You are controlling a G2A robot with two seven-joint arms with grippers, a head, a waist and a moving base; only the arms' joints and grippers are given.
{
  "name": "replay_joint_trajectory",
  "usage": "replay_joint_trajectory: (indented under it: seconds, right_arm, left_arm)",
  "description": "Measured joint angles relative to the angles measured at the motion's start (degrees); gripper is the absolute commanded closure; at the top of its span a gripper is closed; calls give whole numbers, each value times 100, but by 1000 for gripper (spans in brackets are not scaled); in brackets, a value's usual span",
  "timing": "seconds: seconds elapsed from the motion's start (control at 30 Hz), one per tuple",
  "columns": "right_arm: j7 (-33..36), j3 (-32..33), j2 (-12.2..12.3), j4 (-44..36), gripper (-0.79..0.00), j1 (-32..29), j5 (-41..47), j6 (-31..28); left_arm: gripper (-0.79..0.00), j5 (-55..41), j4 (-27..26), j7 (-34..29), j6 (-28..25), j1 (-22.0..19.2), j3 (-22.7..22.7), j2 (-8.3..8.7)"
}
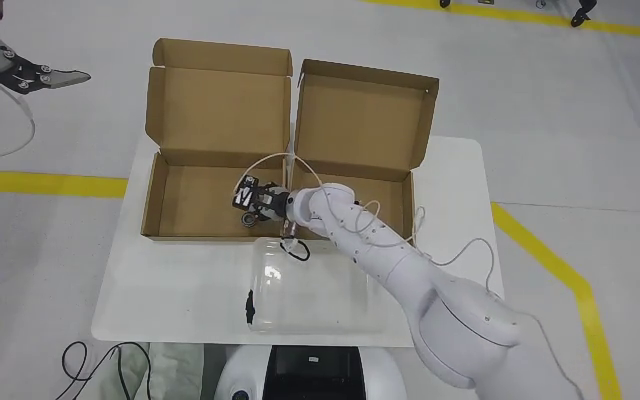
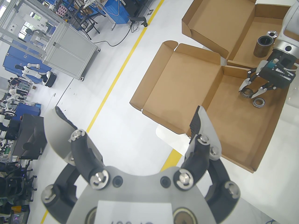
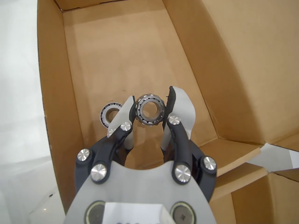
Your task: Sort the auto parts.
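Right pincer [image 3: 151, 96] is closed on a bearing [image 3: 149, 121], pads pressing the roller ring from both sides, the bore facing the wrist. It hangs just above the floor of the left box [image 1: 185, 200], which sits at the counter's [image 1: 450, 200] far left corner, and holds the bearing over the part of that box nearest the counter's middle. A second bearing [image 3: 105, 115] lies flat on the box floor just beside it, apart from the pads. In the right box [image 1: 365, 110] next door stands a dark sleeve [image 2: 264, 47]. Left pincer [image 2: 127, 120] hangs open with nothing in it, off past the counter's far left corner.

The bearing looks like steel, so probably dense for its bulk, fully stiff and in no danger from a firm squeeze. The risk is slip. The outer face is a cage of smooth rollers that may turn under the pads, possibly greasy, and it seems tapered, so pressure could walk it toward the narrow end. The hold across the widest part of the ring, pads centred on the roller band, seems the sound one. The inner race is hard to reach. Released on its edge it would likely roll into its neighbour, so better set down flat and low.
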Motion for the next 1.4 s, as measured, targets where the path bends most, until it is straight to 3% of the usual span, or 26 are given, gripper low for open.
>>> replay_joint_trajectory:
  seconds: [0.07, 0.37, 0.67, 0.9, 1.17, 1.4]
  right_arm:
    - [-30, -4, -55, 99, -388, 32, -28, -5]
    - [-505, 17, -205, 315, -456, 106, -177, -107]
    - [-1336, 94, -82, 47, -613, 75, -528, -203]
    - [-1417, 275, 223, -579, -785, -87, -848, -196]
    - [-858, 781, 756, -1876, -785, -556, -1110, -181]
    - [3, 1662, 1416, -3653, -785, -1455, -1391, -486]
  left_arm:
    - [-785, 0, 0, 0, 0, 0, 0, 0]
    - [-785, 0, 0, 0, 0, 0, 0, 0]
    - [-785, 0, 0, 0, 0, 0, 0, 0]
    - [-785, 0, 0, 0, 0, 0, 0, 0]
    - [-785, 0, 0, 0, 0, 0, 0, 0]
    - [-785, 0, 0, 0, 0, 0, 0, 0]
